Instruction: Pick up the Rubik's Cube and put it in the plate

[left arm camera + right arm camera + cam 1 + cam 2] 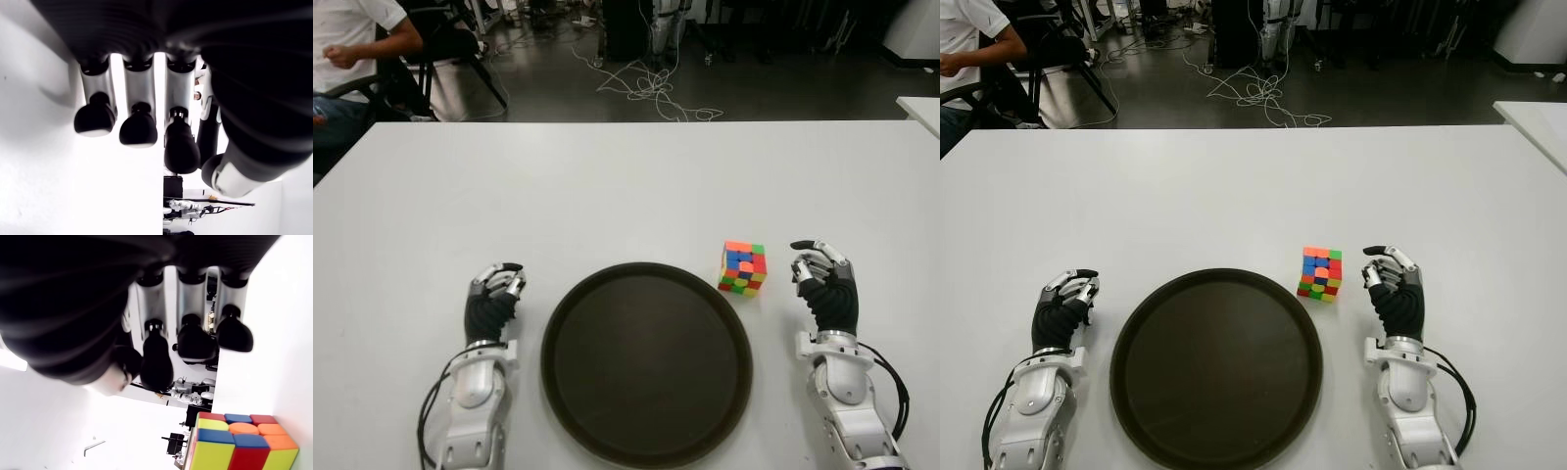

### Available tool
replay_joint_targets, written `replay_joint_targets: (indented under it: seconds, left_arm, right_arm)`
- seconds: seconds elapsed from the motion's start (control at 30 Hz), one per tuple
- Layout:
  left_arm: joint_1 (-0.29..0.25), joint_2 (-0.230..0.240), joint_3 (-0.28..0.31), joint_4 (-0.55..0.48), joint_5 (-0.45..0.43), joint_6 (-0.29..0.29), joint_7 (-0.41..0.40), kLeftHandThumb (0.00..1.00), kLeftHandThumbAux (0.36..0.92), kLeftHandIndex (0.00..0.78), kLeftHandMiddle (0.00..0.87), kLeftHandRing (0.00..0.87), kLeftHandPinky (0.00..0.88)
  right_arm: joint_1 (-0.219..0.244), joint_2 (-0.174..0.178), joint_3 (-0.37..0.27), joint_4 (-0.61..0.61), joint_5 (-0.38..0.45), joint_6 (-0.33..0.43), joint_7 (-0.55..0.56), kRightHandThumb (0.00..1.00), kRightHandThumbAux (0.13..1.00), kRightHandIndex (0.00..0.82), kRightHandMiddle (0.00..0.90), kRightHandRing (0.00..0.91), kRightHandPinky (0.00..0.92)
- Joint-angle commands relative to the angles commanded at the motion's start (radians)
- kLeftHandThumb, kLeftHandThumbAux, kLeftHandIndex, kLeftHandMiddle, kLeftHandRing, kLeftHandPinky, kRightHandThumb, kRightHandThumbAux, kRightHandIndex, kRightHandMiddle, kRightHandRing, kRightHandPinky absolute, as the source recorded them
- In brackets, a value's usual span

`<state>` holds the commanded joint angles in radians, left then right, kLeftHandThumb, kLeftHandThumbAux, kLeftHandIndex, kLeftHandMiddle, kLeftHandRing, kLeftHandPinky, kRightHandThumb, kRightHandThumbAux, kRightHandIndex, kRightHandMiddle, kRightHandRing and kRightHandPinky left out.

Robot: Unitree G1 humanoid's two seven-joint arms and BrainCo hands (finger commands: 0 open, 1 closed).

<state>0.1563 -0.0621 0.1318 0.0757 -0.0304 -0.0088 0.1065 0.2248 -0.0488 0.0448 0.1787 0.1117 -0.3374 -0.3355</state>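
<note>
well, the worry from here is the multicoloured rubik's cube [743, 268] getting nudged rather than gripped: it sits on the white table [607, 186] just off the far right rim of the round dark brown plate [646, 362], toward the table's near edge and right of its middle, and the right hand [824, 277] is just beside it on the side away from the plate, so a shallow reach could shove it across the smooth top or tip it onto the plate's lip before the fingers wrap it. a loose hold on those slick faces could also let it slip on the short carry. that right hand stands apart from the cube, touching nothing i can make out, its fingers [156, 360] loosely bent and relaxed with clear gaps between them, holding nothing. the left hand [494, 297] shows beside the plate's left rim, also empty, fingers hanging slack. nothing is in the plate yet, so the pick-up looks not yet begun. a person [352, 44] sits beyond the table's far left corner.
</note>
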Motion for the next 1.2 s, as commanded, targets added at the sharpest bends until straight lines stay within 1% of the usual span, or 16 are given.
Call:
replay_joint_targets:
  seconds: [0.43, 0.67, 0.9, 1.03, 1.2]
  left_arm:
    - [0.000, -0.014, 0.007, 0.002, -0.014, -0.014, 0.003, 0.711, 0.705, 0.444, 0.787, 0.819, 0.820]
    - [-0.003, -0.013, 0.008, 0.007, -0.021, -0.012, 0.002, 0.712, 0.705, 0.444, 0.787, 0.818, 0.820]
    - [0.000, 0.000, -0.001, 0.002, -0.011, -0.002, -0.003, 0.712, 0.705, 0.444, 0.786, 0.817, 0.817]
    - [-0.001, 0.000, 0.000, 0.004, -0.010, -0.006, -0.003, 0.712, 0.705, 0.444, 0.785, 0.815, 0.815]
    - [-0.001, -0.007, 0.002, -0.002, -0.016, 0.005, 0.002, 0.713, 0.705, 0.444, 0.786, 0.815, 0.815]
  right_arm:
    - [-0.001, 0.001, 0.002, 0.000, -0.006, -0.011, -0.002, 0.691, 0.727, 0.440, 0.787, 0.815, 0.821]
    - [0.001, 0.003, 0.000, -0.006, 0.016, -0.001, 0.011, 0.691, 0.727, 0.439, 0.786, 0.813, 0.820]
    - [0.006, 0.002, 0.003, -0.021, 0.004, 0.016, 0.000, 0.691, 0.727, 0.439, 0.784, 0.811, 0.817]
    - [0.009, 0.003, 0.005, -0.033, 0.000, 0.027, -0.008, 0.690, 0.727, 0.439, 0.782, 0.811, 0.817]
    - [0.010, 0.002, 0.006, -0.040, -0.015, 0.043, -0.024, 0.691, 0.727, 0.439, 0.782, 0.811, 0.817]
